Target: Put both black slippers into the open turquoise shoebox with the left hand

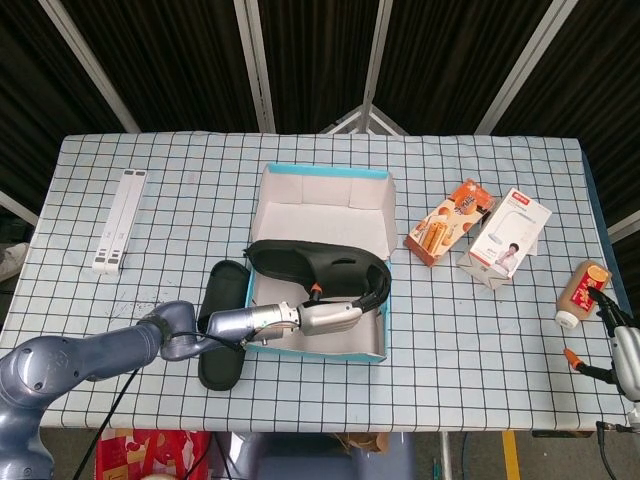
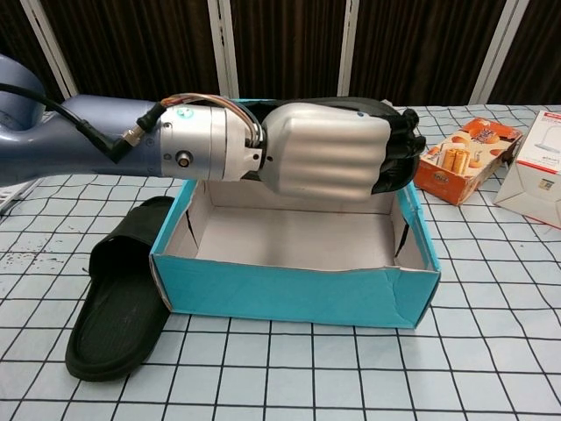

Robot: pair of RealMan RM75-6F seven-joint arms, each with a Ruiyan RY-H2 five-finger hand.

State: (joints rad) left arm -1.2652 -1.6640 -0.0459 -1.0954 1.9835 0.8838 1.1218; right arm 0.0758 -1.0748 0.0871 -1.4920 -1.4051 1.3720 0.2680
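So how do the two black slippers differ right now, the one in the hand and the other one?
The black slipper in the left hand is lifted above the open turquoise shoebox, gripped by the left hand. The other black slipper lies flat on the checked tablecloth, outside the box against its left wall, with no hand on it. The held slipper lies crosswise over the box; the other runs alongside it. Both look like one matching pair.

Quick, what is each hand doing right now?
Left hand: holding a black slipper over the turquoise shoebox.
Right hand: only partly in view, held open and still, empty.
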